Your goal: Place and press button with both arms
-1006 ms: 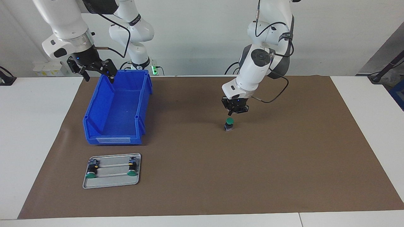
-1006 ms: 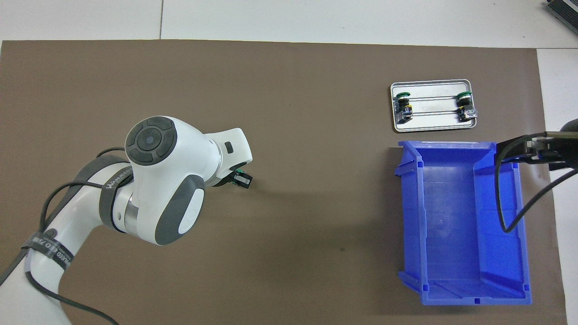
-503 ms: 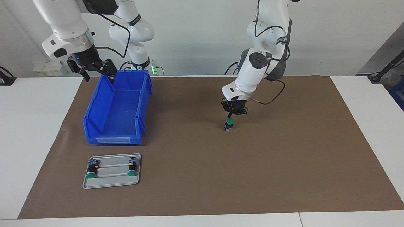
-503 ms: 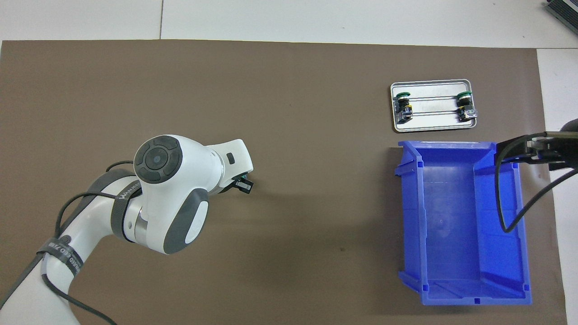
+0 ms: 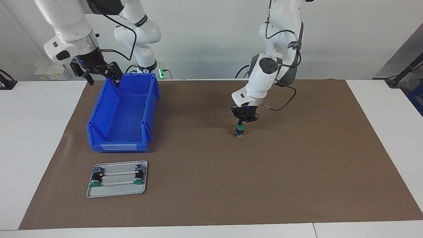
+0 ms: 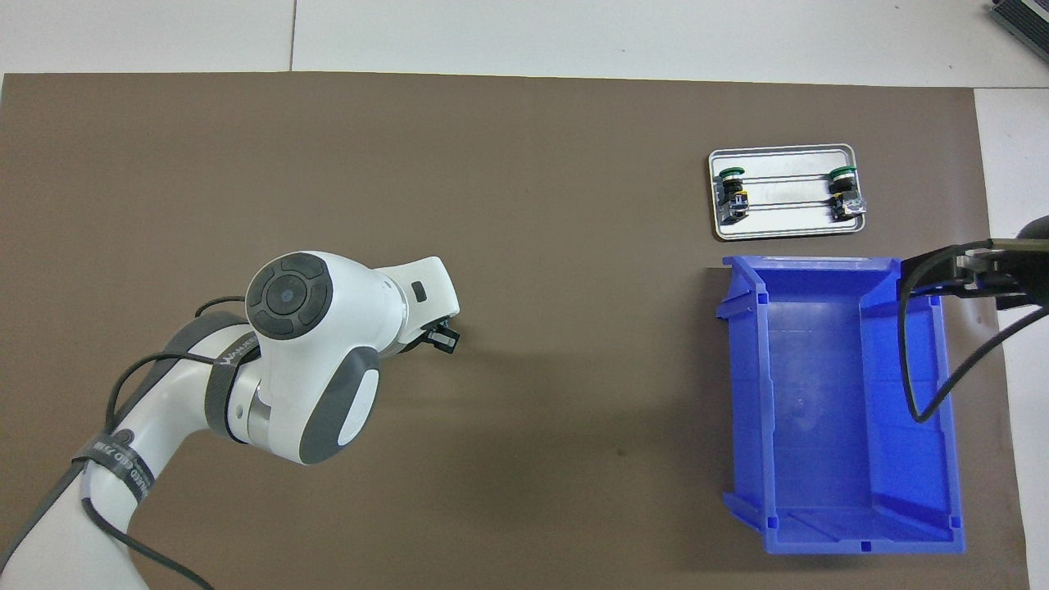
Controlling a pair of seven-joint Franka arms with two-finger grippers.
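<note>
Bin (image 5: 123, 114), blue, sits bare inside; farther from me, a metal tray (image 5: 117, 189) carries two green-capped buttons (image 5: 95, 184). My left gripper (image 5: 241, 123) presses closed jaws onto the button (image 5: 239, 131) standing mid-mat. My right gripper (image 5: 96, 73) waits over the bin's rim, jaws wide, holding nothing.

button (image 6: 443, 338) mostly hidden under left arm (image 6: 311, 352)
</note>
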